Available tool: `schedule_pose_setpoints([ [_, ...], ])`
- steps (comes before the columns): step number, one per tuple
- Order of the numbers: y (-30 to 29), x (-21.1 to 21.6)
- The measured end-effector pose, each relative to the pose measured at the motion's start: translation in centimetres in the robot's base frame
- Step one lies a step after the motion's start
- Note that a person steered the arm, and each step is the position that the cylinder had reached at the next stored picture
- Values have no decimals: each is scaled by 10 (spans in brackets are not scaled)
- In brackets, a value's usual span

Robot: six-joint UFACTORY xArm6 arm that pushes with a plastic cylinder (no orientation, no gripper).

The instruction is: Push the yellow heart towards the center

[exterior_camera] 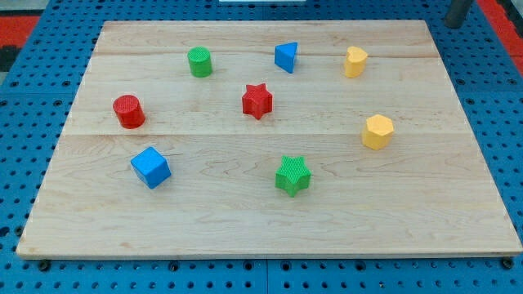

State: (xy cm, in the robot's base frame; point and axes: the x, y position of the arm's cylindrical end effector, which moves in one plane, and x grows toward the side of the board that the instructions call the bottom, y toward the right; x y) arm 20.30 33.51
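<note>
The yellow heart (355, 61) sits near the board's top right. My rod shows at the view's top right corner, and my tip (453, 24) is just past the board's right edge, up and to the right of the heart and apart from it. A red star (257, 100) lies near the board's middle, left and below the heart. A blue triangle (286, 56) is to the heart's left.
A yellow pentagon-like block (377, 131) lies below the heart at the right. A green star (292, 175) is at bottom centre, a blue cube (150, 167) at bottom left, a red cylinder (128, 111) at the left, a green cylinder (199, 61) at top left. The wooden board (458, 220) rests on a blue pegboard.
</note>
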Motion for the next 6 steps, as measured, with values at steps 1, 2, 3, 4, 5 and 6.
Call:
schedule_pose_setpoints([
  [1,0,0],
  [2,1,8],
  [3,-23,38],
  [4,-108,65],
  [5,-146,73],
  [6,-185,76],
])
